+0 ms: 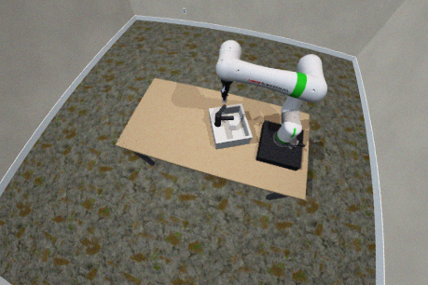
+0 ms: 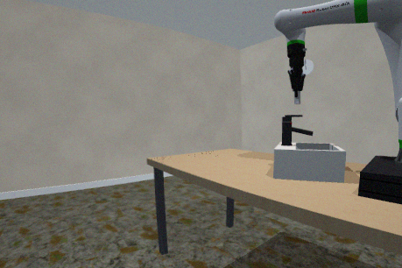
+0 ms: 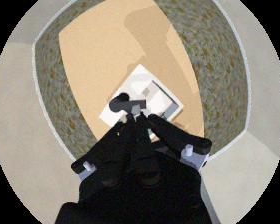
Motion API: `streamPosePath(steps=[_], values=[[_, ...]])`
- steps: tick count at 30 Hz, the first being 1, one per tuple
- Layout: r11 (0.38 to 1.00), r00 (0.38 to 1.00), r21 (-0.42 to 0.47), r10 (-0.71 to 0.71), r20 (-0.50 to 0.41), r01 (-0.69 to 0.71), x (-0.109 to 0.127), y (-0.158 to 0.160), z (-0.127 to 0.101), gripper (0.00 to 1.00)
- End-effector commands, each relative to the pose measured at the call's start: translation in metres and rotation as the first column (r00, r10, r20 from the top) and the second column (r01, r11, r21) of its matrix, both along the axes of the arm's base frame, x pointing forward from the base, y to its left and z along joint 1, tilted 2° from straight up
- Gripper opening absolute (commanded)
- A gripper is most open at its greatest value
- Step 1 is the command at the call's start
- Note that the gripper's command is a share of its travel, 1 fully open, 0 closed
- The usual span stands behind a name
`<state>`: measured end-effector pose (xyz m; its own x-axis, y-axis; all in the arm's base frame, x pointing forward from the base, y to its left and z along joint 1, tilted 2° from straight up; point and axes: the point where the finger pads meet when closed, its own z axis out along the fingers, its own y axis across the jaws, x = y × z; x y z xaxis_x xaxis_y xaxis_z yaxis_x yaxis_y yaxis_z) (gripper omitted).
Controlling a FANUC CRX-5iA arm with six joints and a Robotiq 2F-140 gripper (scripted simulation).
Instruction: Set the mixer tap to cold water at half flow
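A black mixer tap [image 2: 288, 130] stands on the rim of a white basin [image 2: 310, 161] on the wooden table. Its spout [image 2: 303, 130] reaches out over the basin. Its lever [image 2: 292, 116] lies flat on top of the tap body. The tap also shows in the overhead view [image 1: 220, 116] and in the wrist view [image 3: 122, 104]. My gripper [image 2: 297, 100] is shut and empty. It points straight down and hangs well above the tap's lever, apart from it. It also shows in the overhead view [image 1: 224, 97] and in the wrist view [image 3: 139, 117]. I cannot see the red and blue dots.
The arm's black base block [image 2: 386, 179] stands on the table to the right of the basin. The table edge [image 2: 232, 184] runs in front of the basin. Walls enclose the room.
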<state>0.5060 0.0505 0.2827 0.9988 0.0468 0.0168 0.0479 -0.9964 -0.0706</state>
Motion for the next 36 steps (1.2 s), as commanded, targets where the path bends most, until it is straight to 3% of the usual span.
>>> streamPosePath(steps=[1,3,5,6,12,19,20,22,23,33,36], values=[[0.961,0.961,-0.005,-0.275,-0.014,0.275,0.0,-0.0002,0.0049,0.0],[0.932,0.931,-0.003,-0.364,-0.02,0.364,-0.0001,-0.0003,0.0062,0.0],[0.932,0.931,-0.003,-0.364,-0.02,0.364,-0.0001,-0.0003,0.0062,0.0],[0.873,0.872,-0.003,-0.488,-0.029,0.488,-0.0001,-0.0003,0.0068,0.0],[0.717,0.716,-0.005,-0.696,-0.048,0.697,-0.0002,-0.0005,0.009,0.0],[0.457,0.455,-0.019,-0.888,-0.066,0.889,-0.0002,-0.0005,0.0095,0.0],[0.415,0.413,-0.022,-0.908,-0.067,0.91,-0.0002,-0.0005,0.0095,0.37],[0.415,0.413,-0.022,-0.908,-0.067,0.91,-0.0002,-0.0005,0.0095,0.37],[0.287,0.284,-0.032,-0.956,-0.071,0.957,-0.0002,-0.0005,0.0095,0.37],[-0.15,-0.153,-0.065,-0.987,-0.051,0.987,-0.0002,-0.0005,0.0095,0.37],[-0.169,-0.172,-0.066,-0.984,-0.049,0.983,-0.0002,-0.0005,0.0095,0.37]])
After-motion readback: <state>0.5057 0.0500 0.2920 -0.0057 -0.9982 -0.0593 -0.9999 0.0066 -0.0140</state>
